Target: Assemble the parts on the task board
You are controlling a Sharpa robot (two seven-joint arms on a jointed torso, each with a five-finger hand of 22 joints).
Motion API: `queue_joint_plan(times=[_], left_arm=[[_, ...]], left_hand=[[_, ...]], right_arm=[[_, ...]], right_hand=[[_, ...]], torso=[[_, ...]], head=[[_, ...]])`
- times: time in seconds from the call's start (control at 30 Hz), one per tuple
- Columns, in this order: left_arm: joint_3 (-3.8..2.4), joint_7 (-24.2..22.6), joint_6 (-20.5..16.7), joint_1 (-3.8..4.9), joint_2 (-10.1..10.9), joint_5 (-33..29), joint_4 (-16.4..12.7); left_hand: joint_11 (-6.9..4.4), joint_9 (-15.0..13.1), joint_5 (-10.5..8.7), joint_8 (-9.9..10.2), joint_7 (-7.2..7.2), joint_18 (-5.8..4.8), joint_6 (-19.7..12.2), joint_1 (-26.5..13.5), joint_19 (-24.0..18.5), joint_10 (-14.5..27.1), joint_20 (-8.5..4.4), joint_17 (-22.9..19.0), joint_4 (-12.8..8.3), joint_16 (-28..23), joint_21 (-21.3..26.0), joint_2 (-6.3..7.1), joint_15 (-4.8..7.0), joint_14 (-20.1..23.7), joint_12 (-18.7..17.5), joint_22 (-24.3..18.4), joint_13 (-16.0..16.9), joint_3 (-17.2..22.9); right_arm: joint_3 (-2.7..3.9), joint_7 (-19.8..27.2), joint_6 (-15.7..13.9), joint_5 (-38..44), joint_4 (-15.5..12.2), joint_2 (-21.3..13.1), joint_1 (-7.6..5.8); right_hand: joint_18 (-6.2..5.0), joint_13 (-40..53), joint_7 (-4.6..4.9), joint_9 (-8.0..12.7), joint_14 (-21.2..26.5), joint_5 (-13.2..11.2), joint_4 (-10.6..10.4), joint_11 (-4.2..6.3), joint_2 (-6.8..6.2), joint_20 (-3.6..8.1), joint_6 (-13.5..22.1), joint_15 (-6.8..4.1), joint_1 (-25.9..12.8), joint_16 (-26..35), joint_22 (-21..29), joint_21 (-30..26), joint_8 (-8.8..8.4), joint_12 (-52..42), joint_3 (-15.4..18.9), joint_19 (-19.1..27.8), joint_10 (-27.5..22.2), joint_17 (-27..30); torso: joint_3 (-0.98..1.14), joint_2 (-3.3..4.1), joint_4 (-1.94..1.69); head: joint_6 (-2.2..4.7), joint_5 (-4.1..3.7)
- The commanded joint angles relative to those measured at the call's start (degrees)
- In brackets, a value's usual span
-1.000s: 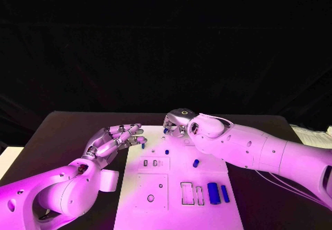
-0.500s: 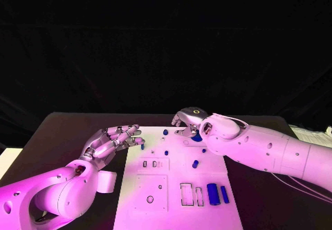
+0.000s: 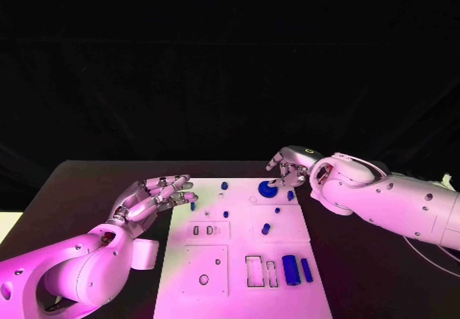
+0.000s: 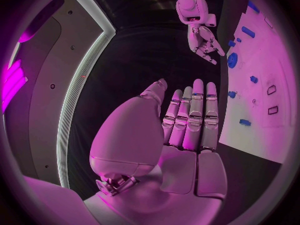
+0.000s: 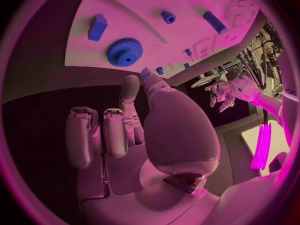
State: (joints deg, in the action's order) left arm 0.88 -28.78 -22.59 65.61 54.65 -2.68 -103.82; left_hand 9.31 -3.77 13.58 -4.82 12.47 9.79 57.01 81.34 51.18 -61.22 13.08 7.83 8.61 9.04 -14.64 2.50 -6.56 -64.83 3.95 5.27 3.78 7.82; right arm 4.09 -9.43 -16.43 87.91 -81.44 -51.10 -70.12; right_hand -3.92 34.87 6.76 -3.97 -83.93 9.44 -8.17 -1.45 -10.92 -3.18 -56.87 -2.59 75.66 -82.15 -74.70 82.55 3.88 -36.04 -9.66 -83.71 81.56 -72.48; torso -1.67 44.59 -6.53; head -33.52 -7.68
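Observation:
The white task board (image 3: 240, 292) lies in the middle of the table. A blue gear (image 3: 267, 190) lies flat near its far right corner, with a small blue piece (image 3: 290, 195) beside it. My right hand (image 3: 290, 169) hovers just beyond the gear at the board's far right edge, fingers loosely bent and holding nothing. The right wrist view shows that hand (image 5: 125, 130) short of the gear (image 5: 125, 51) and a hexagonal piece (image 5: 97, 27). My left hand (image 3: 158, 196) is by the board's left edge with its fingers stretched out and empty.
Two long blue pieces (image 3: 296, 270) lie near the front right beside rectangular slots (image 3: 255, 271). Small blue pegs (image 3: 225, 185) stand along the board's far part, and a short cylinder (image 3: 266, 228) lies mid-board. Black table surrounds the board.
My right hand has moved right from over the board's far middle to its far right corner, uncovering the blue gear. The left hand has stayed about where it was.

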Motion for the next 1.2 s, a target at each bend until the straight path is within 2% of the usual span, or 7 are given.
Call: queue_joint_plan(times=[0.03,0.07,0.13,0.37,0.5,0.73,1.2], left_arm=[[-0.04,-0.3,1.3,0.08,-0.2,-0.4,0.1],[-0.04,-0.2,1.3,0.08,-0.3,-0.4,0.2],[-0.04,-0.2,1.4,0.08,-0.4,-0.4,0.3],[-0.03,-0.2,1.5,0.07,-0.5,-0.4,0.5],[-0.03,-0.2,1.5,0.07,-0.6,-0.4,0.6],[-0.03,-0.1,1.5,0.06,-0.6,-0.4,0.7],[-0.03,-0.1,1.6,0.06,-0.7,-0.4,0.8]], left_hand=[[0.43,0.1,-0.3,0.3,0.48,0.75,0.0,-0.1,0.1,0.1,0.43,0.1,-0.3,-0.2,0.3,0.32,-0.4,0.0,-0.2,-0.1,-0.1,0.0],[0.43,0.1,-0.3,0.3,0.48,0.75,0.0,-0.1,0.1,0.1,0.43,0.1,-0.3,-0.2,0.3,0.32,-0.4,0.0,-0.2,-0.1,-0.1,0.0],[0.43,0.1,-0.3,0.3,0.48,0.75,0.0,-0.1,0.1,0.1,0.43,0.1,-0.3,-0.2,0.3,0.32,-0.4,0.0,-0.2,-0.1,-0.1,0.0],[0.43,0.1,-0.3,0.3,0.48,0.75,0.0,-0.1,0.1,0.1,0.43,0.1,-0.3,-0.2,0.3,0.32,-0.4,0.0,-0.2,-0.1,-0.1,0.0],[0.43,0.1,-0.3,0.3,0.48,0.75,0.0,-0.1,0.1,0.1,0.43,0.1,-0.3,-0.2,0.3,0.32,-0.4,0.0,-0.2,-0.1,-0.1,0.0],[0.43,0.1,-0.3,0.3,0.48,0.75,0.0,-0.1,0.1,0.1,0.43,0.1,-0.3,-0.2,0.3,0.32,-0.4,0.0,-0.2,-0.1,-0.1,0.0],[0.43,0.1,-0.3,0.3,0.48,0.75,0.0,-0.1,0.1,0.1,0.43,0.1,-0.3,-0.2,0.3,0.32,-0.4,0.0,-0.2,-0.1,-0.1,0.0]], right_arm=[[0.04,-2.6,4.8,-4.0,0.1,-0.3,-0.01],[0.05,-2.7,5.2,-4.0,0.3,-0.3,-0.01],[0.06,-2.9,5.7,-3.9,0.7,-0.2,0.01],[0.06,-2.7,6.6,-3.3,2.1,1.0,0.15],[0.03,-2.6,7.1,-2.3,2.5,1.7,0.38],[-0.01,-2.5,7.8,-0.8,3.6,2.7,0.73],[-0.04,-2.7,8.8,0.9,5.2,3.8,1.13]], right_hand=[[1.11,15.4,0.26,-0.1,-3.6,0.3,-1.9,-0.28,0.95,-0.34,0.2,-0.09,1.8,-1.2,-1.3,0.8,0.34,-13.1,3.4,-0.7,-1.8,-2.2],[1.09,18.3,0.21,-0.1,-3.6,0.3,-2.6,-0.44,1.07,-0.25,0.2,0.21,1.9,-1.5,-1.6,0.9,0.37,-15.6,4.0,-0.8,-1.7,-2.7],[1.15,23.1,0.65,-0.1,-3.7,0.3,-3.9,-0.72,1.55,-0.38,0.1,0.06,2.3,-1.8,-2.1,1.2,0.45,-19.3,4.8,-0.9,-1.9,-3.5],[1.31,29.0,0.48,-0.1,-3.9,0.7,-4.9,-0.6,1.53,-0.53,-0.1,0.36,3.0,-2.5,-2.9,1.6,0.64,-24.5,5.5,-1.1,-1.0,-4.8],[1.42,30.8,0.46,-0.1,-4.1,0.8,-5.1,-0.6,1.58,-0.55,-0.3,0.36,3.1,-2.9,-3.4,1.9,0.74,-26.1,5.7,-1.3,-0.6,-5.7],[1.59,32.9,0.41,-0.2,-4.3,0.8,-5.2,-0.58,1.79,-0.57,-0.7,0.38,3.6,-3.4,-4.3,2.3,0.95,-27.9,5.8,-1.6,-0.2,-6.9],[1.68,34.5,0.34,-0.2,-4.3,0.9,-4.7,-0.51,2.54,-0.55,-1.2,0.33,4.5,-3.7,-4.8,2.6,1.16,-29.2,5.4,-1.8,0.0,-7.5]], torso=[[0.04,0.06,0.04],[0.02,0.04,0.03],[-0.04,0.0,-0.03],[0.0,0.03,-0.11],[-0.01,0.03,-0.22],[-0.07,0.0,-0.12],[-0.05,0.02,-0.23]], head=[[-0.08,-0.19],[-0.08,-0.23],[-0.1,-0.33],[-0.27,-0.33],[-0.43,-0.26],[-0.64,-0.2],[-0.83,-0.24]])
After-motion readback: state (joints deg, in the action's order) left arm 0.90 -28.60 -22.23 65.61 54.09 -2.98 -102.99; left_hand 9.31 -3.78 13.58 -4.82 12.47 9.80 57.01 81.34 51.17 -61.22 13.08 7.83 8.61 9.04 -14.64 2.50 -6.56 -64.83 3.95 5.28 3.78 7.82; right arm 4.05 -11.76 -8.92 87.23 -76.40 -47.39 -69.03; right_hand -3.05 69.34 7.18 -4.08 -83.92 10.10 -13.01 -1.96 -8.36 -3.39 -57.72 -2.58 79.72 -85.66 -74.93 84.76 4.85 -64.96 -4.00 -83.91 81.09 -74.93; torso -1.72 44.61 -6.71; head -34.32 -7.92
